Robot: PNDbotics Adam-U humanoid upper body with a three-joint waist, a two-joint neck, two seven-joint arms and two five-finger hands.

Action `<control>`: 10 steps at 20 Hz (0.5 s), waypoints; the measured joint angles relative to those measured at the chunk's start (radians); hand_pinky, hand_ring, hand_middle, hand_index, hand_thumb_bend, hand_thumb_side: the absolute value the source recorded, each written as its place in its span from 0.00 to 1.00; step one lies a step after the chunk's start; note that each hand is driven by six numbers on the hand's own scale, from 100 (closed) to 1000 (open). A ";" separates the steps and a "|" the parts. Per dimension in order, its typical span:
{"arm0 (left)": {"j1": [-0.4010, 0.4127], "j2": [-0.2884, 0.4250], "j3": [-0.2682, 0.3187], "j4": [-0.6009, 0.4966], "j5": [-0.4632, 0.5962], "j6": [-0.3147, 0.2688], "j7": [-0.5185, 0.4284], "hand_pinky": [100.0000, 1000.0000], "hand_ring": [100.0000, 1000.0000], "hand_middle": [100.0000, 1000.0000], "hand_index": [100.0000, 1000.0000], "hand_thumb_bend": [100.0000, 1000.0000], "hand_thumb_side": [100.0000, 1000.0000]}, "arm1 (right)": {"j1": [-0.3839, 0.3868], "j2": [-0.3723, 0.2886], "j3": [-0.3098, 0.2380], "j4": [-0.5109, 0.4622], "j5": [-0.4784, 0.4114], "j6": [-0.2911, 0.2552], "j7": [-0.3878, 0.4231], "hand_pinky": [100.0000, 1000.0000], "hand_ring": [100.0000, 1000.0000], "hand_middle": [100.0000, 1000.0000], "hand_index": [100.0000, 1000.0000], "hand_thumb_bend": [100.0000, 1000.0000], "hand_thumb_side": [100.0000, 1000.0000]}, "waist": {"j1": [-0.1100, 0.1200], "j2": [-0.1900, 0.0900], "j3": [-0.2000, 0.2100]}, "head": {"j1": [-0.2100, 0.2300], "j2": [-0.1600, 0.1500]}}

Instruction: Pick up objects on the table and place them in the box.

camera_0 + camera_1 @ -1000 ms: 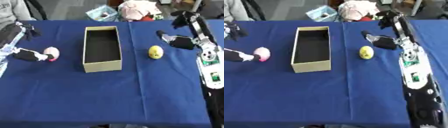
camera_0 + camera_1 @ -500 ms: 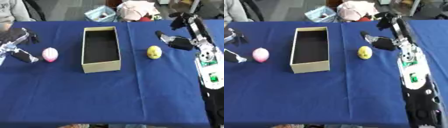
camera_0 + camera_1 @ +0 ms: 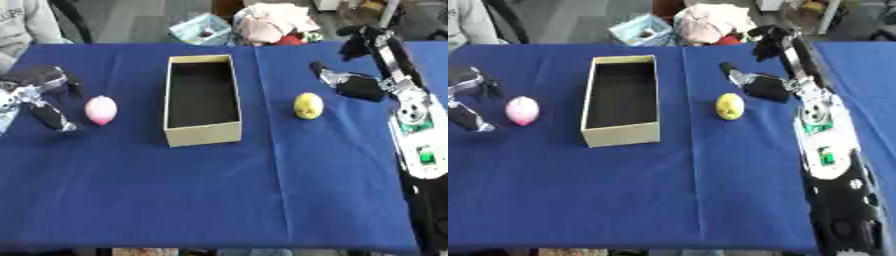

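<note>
A long open cardboard box [image 3: 202, 100] sits on the blue tabletop [image 3: 219, 200] a little left of centre, its short ends facing the far and near edges, and its dark inside looks empty. A pink egg-shaped ball [image 3: 101, 109] lies to the left of the box, toward the left edge, and a yellow lemon-like ball [image 3: 307, 105] lies to its right; both are still on the cloth.

The left hand [image 3: 39, 92] is at the left edge, just beside the pink ball. A second ago its fingers were higher above the table; now the hand has moved down and drawn back slightly, so the ball stands clear of it, with a dark finger [image 3: 54, 118] pointing down beside it and no contact that I can make out. The fingers look spread rather than closed, holding nothing. That suggests a grasp that has not taken, or a reset before another try, so the pink ball still has to be picked up.

The right hand [image 3: 761, 84] hangs above the tabletop near the far right, just beyond the yellow ball, fingers relaxed and empty, and it has hardly shifted over the last second.

Nothing is in the box yet, so the task looks to be at its very start
</note>
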 measured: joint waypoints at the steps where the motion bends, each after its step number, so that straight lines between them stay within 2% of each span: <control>1: -0.005 -0.006 0.000 0.005 -0.004 0.002 0.003 0.57 0.49 0.51 0.65 0.57 0.08 | 0.000 0.002 0.000 0.000 0.000 0.000 0.000 0.65 0.52 0.47 0.77 0.41 0.34 | 0.000 0.000 0.000 | 0.000 0.000; 10: -0.041 -0.053 0.002 0.066 -0.091 0.017 0.063 0.57 0.49 0.51 0.65 0.53 0.06 | 0.000 0.003 0.000 0.001 0.000 -0.001 -0.001 0.65 0.52 0.47 0.77 0.40 0.34 | -0.006 -0.001 -0.003 | 0.002 0.000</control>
